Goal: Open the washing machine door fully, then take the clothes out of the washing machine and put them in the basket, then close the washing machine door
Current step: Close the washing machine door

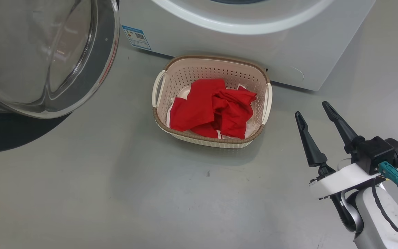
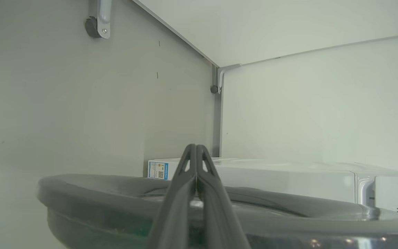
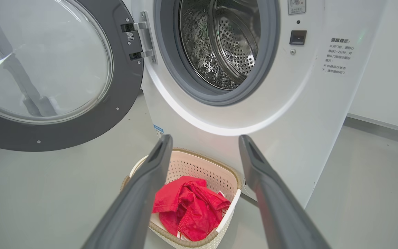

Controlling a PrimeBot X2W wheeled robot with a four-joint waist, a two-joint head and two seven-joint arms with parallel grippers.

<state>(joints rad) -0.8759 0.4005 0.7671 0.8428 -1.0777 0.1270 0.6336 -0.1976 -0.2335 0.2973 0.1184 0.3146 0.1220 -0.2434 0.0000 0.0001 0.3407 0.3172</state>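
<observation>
The washing machine door (image 1: 111, 52) hangs wide open at the upper left, its glass bowl bulging toward me. In the right wrist view the door (image 3: 126, 86) stands left of the port, and no clothes show in the steel drum (image 3: 219, 45). The cream basket (image 1: 199, 71) sits on the floor against the washing machine (image 1: 288, 45), with the red clothes (image 1: 212, 107) piled in it. My right gripper (image 1: 311, 109) is open, right of the basket, holding nothing. My left gripper (image 2: 196, 147) is shut and empty, its fingers lying over the door's dark ring (image 2: 98, 190).
Grey floor (image 1: 150, 190) spreads in front of the basket. A blue label (image 1: 136, 37) marks the machine's lower corner. The left wrist view shows white wall panels with a metal bracket (image 2: 98, 20). A wall and its skirting (image 3: 382, 124) run to the right of the machine.
</observation>
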